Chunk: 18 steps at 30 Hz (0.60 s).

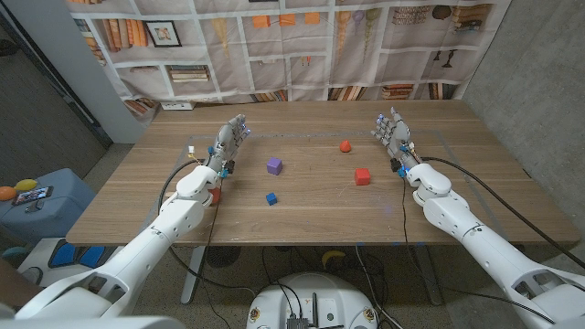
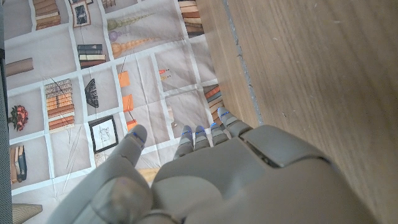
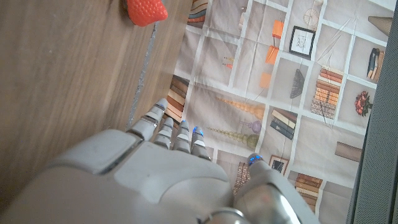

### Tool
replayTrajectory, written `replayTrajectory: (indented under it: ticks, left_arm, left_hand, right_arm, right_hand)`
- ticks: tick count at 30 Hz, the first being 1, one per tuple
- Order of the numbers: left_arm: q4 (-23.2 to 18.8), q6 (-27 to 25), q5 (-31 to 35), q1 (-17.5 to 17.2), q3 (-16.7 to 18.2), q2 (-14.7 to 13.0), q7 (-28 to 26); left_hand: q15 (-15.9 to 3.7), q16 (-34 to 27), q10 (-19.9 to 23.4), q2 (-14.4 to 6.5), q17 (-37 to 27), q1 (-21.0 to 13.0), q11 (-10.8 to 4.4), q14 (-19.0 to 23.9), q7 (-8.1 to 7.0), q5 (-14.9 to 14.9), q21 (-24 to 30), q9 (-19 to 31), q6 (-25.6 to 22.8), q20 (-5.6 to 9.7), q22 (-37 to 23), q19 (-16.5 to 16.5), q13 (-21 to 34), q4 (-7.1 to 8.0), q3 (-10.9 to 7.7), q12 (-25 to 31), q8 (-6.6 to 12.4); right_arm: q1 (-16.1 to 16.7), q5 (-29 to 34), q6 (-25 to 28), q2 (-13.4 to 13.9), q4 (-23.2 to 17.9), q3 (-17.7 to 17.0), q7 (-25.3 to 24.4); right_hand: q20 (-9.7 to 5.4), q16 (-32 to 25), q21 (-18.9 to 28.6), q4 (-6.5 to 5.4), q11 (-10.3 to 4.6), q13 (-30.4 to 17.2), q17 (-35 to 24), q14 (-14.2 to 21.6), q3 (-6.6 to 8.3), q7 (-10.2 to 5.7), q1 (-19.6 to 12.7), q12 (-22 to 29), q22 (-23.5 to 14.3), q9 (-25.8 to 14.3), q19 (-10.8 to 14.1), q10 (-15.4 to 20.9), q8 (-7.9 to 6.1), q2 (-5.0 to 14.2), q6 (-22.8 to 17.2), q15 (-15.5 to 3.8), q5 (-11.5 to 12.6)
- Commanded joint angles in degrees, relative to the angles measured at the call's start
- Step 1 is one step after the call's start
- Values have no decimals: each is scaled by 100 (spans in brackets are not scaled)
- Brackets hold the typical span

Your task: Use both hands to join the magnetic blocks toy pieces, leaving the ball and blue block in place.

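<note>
So the purple block (image 1: 273, 165) sits pretty much mid-table on the wooden table (image 1: 311, 215), and I'll place everything off that. The red block (image 1: 363, 176) is off to the robot's right of the purple block and a touch nearer the robot, well apart from it, so those two aren't joined. The small blue block (image 1: 271, 198) is just robot-side of the purple block, close but not touching. An orange-red ball-ish thing (image 1: 345, 145) lies right of the purple block and farther from the robot, past the red block; in the right wrist view it looks like a bumpy, strawberry-like piece (image 3: 147, 11) on the wood near the table's far edge. The left hand (image 1: 232, 140) is up on the left of the purple block, a bit farther back, fingers stretched and spread, nothing in it. From the left wrist view the fingers (image 2: 204, 138) reach out straight toward the printed bookshelf backdrop (image 2: 93, 74), thumb off to the side, so it's wide and empty. The right hand (image 1: 392, 133) mirrors it way over on the right of the purple block, beyond the red block, fingers also spread with nothing held; the right wrist view shows its fingertips (image 3: 177, 127) extended over the table edge. There's also something red (image 1: 216, 195) peeking out beside the left forearm, left of the blue block, but I can't tell what it is.
</note>
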<state>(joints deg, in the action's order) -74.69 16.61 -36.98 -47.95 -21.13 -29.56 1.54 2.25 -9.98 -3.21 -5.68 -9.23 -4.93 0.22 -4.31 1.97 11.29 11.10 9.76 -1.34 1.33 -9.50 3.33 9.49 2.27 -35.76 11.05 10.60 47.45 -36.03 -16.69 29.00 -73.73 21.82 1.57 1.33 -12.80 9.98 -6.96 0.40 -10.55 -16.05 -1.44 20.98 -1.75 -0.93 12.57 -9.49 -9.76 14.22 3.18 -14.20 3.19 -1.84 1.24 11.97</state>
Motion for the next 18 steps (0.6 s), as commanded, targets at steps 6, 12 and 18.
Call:
replayTrajectory:
  ticks: [6,12,18]
  left_arm:
    - [-206,-43,-50,-113,68,-163,76]
    - [-183,15,-101,-145,111,-152,95]
    - [-168,56,-168,-162,146,-134,138]
  left_hand:
    - [-16,-30,-26,-325,-22,-59,-32,-8,18,12,27,18,-45,0,-15,58,29,-49,-63,15,28]
    - [-26,-34,61,-318,-22,-81,-46,46,11,1,27,19,-105,-17,-16,93,29,-108,-85,32,35]
    - [-34,-33,67,-319,-22,-97,-35,77,16,-7,27,20,-160,-33,-17,118,28,-150,-104,21,44]
  right_arm:
    - [162,316,-5,198,-398,40,-287]
    - [355,552,92,423,-847,44,-493]
    - [475,643,137,564,-1099,26,-533]
  right_hand:
    - [1,-12,43,45,-19,-14,25,65,47,-18,-37,19,-8,-27,40,94,-2,51,-73,1,38]
    - [-21,-14,70,116,-8,-12,71,141,60,-36,-104,14,-7,-29,99,149,7,20,-171,-24,39]
    - [-42,-9,79,164,3,-12,102,173,65,-52,-143,4,-6,-30,127,170,36,-5,-183,-34,36]
